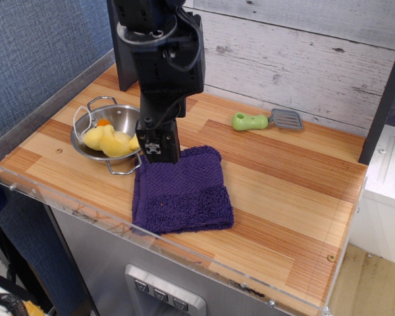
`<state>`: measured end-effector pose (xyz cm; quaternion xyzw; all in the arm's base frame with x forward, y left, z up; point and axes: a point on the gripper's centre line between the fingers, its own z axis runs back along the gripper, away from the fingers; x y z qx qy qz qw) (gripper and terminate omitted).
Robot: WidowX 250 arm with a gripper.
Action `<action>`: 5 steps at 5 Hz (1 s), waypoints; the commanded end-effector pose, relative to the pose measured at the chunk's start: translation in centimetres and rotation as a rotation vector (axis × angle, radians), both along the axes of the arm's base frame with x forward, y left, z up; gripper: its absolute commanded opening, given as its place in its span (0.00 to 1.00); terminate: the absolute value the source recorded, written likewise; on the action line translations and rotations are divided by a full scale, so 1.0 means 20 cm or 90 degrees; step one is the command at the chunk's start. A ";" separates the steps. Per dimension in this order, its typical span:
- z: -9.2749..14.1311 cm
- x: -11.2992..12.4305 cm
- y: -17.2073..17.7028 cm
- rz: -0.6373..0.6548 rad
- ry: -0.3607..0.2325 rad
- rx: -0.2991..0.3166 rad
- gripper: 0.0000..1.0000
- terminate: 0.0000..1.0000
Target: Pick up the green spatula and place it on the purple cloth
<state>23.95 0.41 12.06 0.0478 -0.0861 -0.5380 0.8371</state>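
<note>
The spatula [266, 120] lies flat on the wooden desk [296, 197], near the back wall [303, 59]. Its green handle points to the left and its grey slotted blade points to the right. Nothing touches it.

The cloth [182, 191] lies near the front of the desk, well apart from the spatula. It is folded and roughly square, and its left upper corner is just beside a steel bowl [122, 118]. In the bowl there is a yellow duck [108, 141] with an orange beak.

The black arm [161, 59] comes down from the top of the picture, between the bowl and the spatula. The end effector [158, 145] hangs over the back left corner of the cloth, close to the rim of the bowl. Its fingers seem to be close together and they hold nothing, but from this angle I cannot tell for sure how far they are open. It is far from the spatula.
</note>
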 end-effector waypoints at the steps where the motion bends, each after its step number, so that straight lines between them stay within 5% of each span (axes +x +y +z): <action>1: 0.00 0.00 0.00 0.000 0.000 0.000 1.00 0.00; 3: 0.03 0.09 0.01 0.008 -0.012 0.010 1.00 0.00; 5: -0.10 0.20 0.02 0.028 -0.028 0.004 1.00 0.00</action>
